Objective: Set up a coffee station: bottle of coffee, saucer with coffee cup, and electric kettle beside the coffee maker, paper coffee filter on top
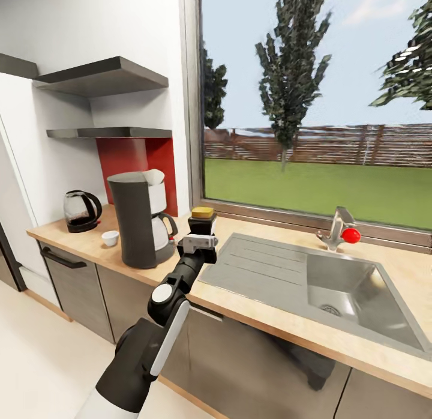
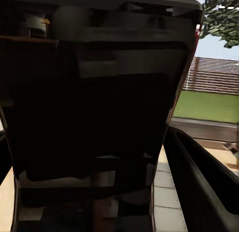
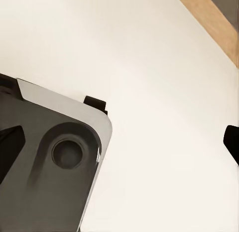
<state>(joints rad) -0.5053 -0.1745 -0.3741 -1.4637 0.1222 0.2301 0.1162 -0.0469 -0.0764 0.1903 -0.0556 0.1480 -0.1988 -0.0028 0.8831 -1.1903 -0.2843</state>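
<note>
The left arm reaches out over the bench [image 1: 258,314], and its left end effector [image 1: 201,227] is clamped around the bottle of coffee [image 1: 202,220], a dark jar with a yellow lid. The jar stands upright just beside the coffee maker [image 1: 139,218], at its 3 o'clock, over the front strip of wood between the machine and the sink [image 1: 336,287]; whether the base touches the bench I cannot tell. In the left wrist view the dark jar [image 2: 99,112] sits hard up against the lens, with one black finger [image 2: 204,182] running alongside it, so the grip is wide and full.

The coffee maker stands on the bench with a white paper coffee filter [image 1: 155,177] showing at its top and the glass carafe tucked under it. At its 9 o'clock, low on the wood, sits the small white coffee cup [image 1: 110,238]; any saucer beneath it is too small to make out. Further out at 10 o'clock, the electric kettle [image 1: 81,211] rests on its black base near the wall. Two grey shelves [image 1: 111,77] hang above at 12 o'clock.

The faucet [image 1: 337,228] with its red knob stands behind the sink, under the window [image 1: 318,101].

The right wrist view looks down on pale floor [image 3: 149,67] and part of the robot's dark body [image 3: 50,157], with a strip of wooden baseboard in one corner. Right end effector: state cannot be told.
</note>
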